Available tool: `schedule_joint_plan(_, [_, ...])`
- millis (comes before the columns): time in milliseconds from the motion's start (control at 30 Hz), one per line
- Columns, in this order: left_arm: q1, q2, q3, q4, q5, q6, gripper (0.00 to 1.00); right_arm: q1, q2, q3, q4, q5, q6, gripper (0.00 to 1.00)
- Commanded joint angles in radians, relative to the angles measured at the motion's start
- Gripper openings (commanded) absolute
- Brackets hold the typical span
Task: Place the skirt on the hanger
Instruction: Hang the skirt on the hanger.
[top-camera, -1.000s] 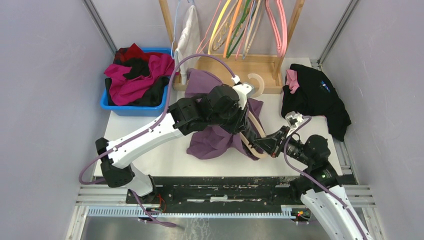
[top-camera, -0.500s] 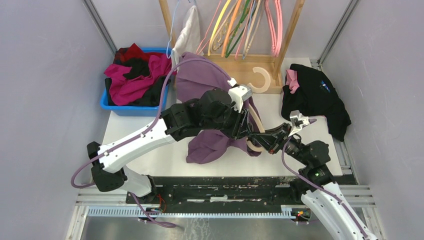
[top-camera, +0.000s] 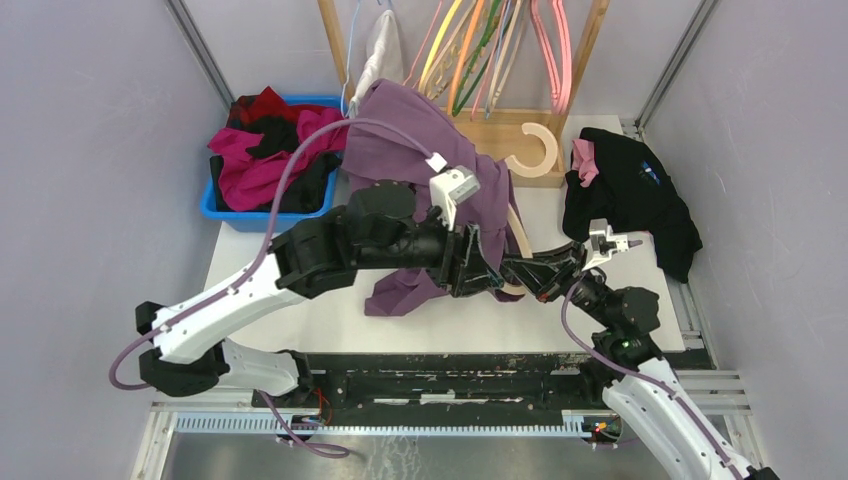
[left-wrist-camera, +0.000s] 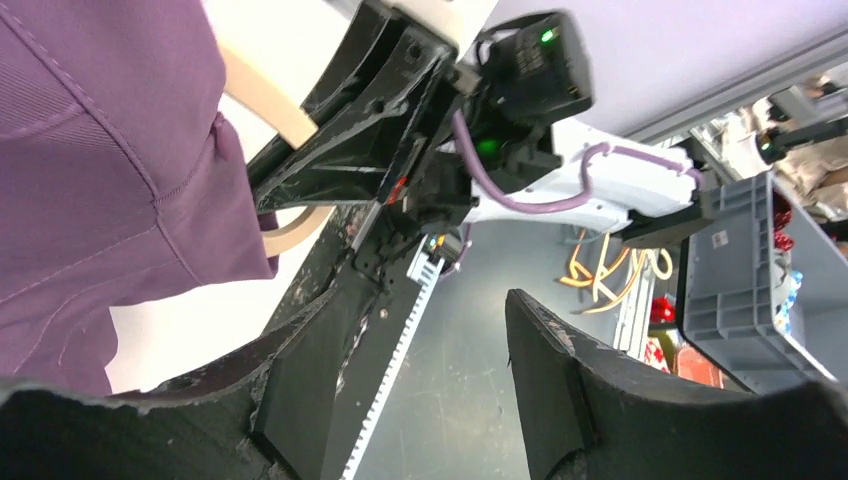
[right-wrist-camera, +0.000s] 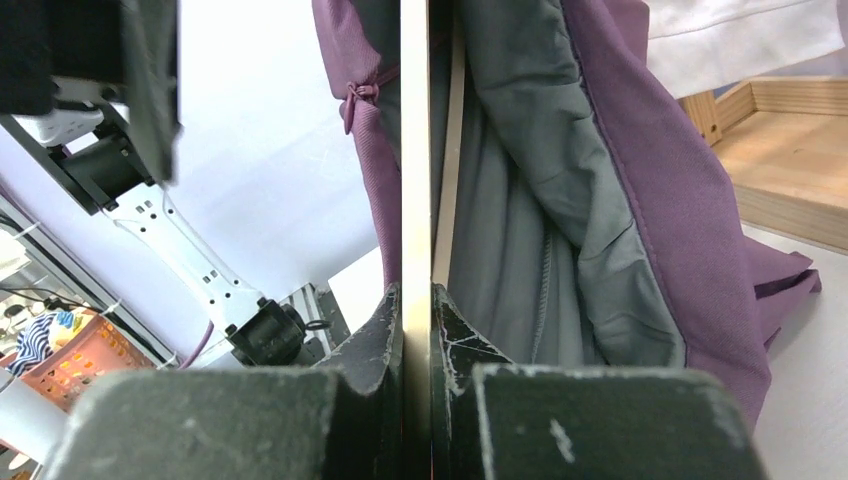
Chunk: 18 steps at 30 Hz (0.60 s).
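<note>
Right claw (right-wrist-camera: 415, 296) pinching hanger (right-wrist-camera: 415, 150), skirt (top-camera: 410, 140) draped around it (left claw (left-wrist-camera: 425, 312) agape, empty).

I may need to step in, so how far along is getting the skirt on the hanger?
Done: the purple skirt is draped over the wooden hanger. In hand: the right gripper has its jaws shut on the hanger's bar; the left gripper is open beside the skirt, holding nothing. Left: whether the skirt sits securely cannot be told, and the hanger is not on the rack.
</note>
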<state>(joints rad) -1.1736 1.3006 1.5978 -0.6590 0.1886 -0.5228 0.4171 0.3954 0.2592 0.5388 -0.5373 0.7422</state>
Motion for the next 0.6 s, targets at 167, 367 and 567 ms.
schedule_joint_plan(167, [-0.002, -0.083, 0.187, -0.042, -0.332, 0.01, 0.69, 0.003, 0.028, 0.024, 0.371, 0.018, 0.026, 0.01])
schedule_joint_plan(367, [-0.003, -0.035, 0.26, -0.011, -0.499, 0.043, 0.99, 0.006, 0.087, 0.033, 0.447, -0.009, 0.053, 0.01])
schedule_joint_plan(567, [-0.003, 0.076, 0.492, -0.16, -0.531, 0.167, 0.99, 0.013, 0.18, 0.095, 0.488, -0.118, 0.079, 0.01])
